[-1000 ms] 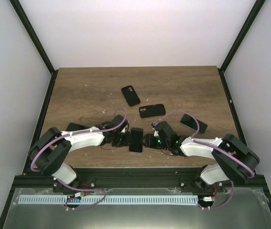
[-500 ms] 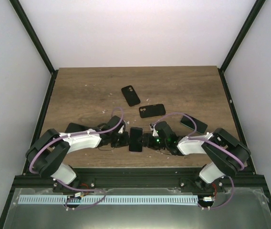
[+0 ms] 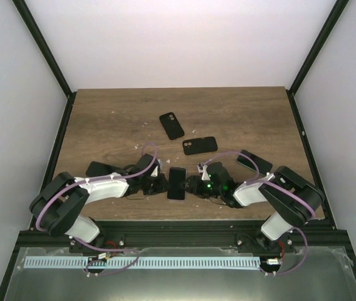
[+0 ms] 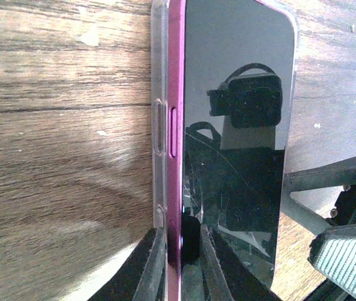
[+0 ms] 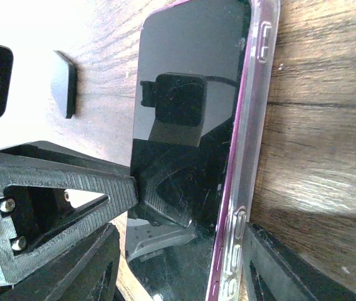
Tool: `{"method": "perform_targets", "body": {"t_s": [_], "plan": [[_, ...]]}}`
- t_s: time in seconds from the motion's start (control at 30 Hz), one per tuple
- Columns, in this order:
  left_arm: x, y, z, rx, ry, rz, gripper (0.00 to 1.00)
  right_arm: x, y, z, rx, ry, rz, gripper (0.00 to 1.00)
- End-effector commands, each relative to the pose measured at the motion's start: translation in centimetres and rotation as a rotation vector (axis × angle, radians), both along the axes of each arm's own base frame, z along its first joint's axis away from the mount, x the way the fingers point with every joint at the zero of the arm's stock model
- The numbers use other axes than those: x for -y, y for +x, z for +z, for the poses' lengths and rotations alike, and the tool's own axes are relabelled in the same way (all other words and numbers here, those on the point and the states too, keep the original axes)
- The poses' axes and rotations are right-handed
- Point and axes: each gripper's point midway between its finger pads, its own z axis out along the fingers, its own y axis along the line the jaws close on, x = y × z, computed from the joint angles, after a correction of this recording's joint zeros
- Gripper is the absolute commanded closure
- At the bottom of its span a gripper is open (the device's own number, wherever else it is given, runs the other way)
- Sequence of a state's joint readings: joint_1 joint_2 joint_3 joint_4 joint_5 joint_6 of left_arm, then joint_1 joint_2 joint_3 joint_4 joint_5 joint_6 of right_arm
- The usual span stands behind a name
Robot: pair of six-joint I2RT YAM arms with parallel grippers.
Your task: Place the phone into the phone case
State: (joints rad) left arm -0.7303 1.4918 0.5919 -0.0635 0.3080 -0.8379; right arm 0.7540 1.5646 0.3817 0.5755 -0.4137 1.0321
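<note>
Elbow swung inward, right end effector (image 5: 193,210) clamps across phone (image 3: 177,183) and case (image 5: 262,94); left end effector (image 4: 179,244) pinches their opposite rim.

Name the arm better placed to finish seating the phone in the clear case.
Left, probably: the left hand sits at the phone's magenta edge, which looks proud of the phone case wall. By the right hand, that wall already wraps the edge.
</note>
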Motion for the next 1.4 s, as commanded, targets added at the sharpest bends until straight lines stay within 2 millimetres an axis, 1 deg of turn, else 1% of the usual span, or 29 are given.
{"method": "perform_targets", "body": {"t_s": [0.0, 0.23, 0.43, 0.5, 0.67, 0.77, 0.9, 1.03, 1.23, 1.37], "plan": [[-1.3, -1.8, -1.9, -0.071, 0.043, -0.005, 0.82, -2.4, -0.8, 3.6, 0.057, 0.158, 0.1, 0.46], [-1.6, -2.3, -2.4, -0.084, 0.033, -0.004, 0.76, -2.4, -0.6, 4.5, 0.084, 0.182, 0.092, 0.46], [-1.1, -2.9, -2.1, -0.117, -0.058, 0.0, 0.7, -2.6, -0.7, 4.5, 0.076, 0.201, 0.094, 0.46], [-1.1, -3.0, -1.9, -0.128, -0.093, 0.009, 0.69, -2.7, -0.7, 4.5, 0.071, 0.209, 0.095, 0.47], [-1.7, -2.9, -1.5, -0.11, -0.111, 0.023, 0.79, -2.2, -0.4, 3.8, 0.064, 0.173, 0.066, 0.47], [-1.7, -2.9, -1.6, -0.108, -0.104, 0.016, 0.84, -2.1, -0.1, 2.9, 0.047, 0.128, 0.056, 0.47], [-2.0, -3.0, -2.7, -0.127, -0.073, 0.016, 0.86, -1.8, 0.2, 1.5, 0.023, 0.06, 0.041, 0.47], [-2.2, -3.0, -3.0, -0.122, -0.056, 0.014, 0.88, -1.1, 0.4, 0.2, 0.004, -0.009, 0.013, 0.47], [-2.8, -2.8, -3.5, -0.123, -0.023, 0.02, 0.88, -0.8, 0.8, -0.5, 0.002, -0.05, -0.004, 0.44], [-3.2, -2.9, -3.7, -0.132, -0.018, 0.031, 0.88, -1.2, 0.9, -1.0, -0.012, -0.063, 0.013, 0.4]]}}
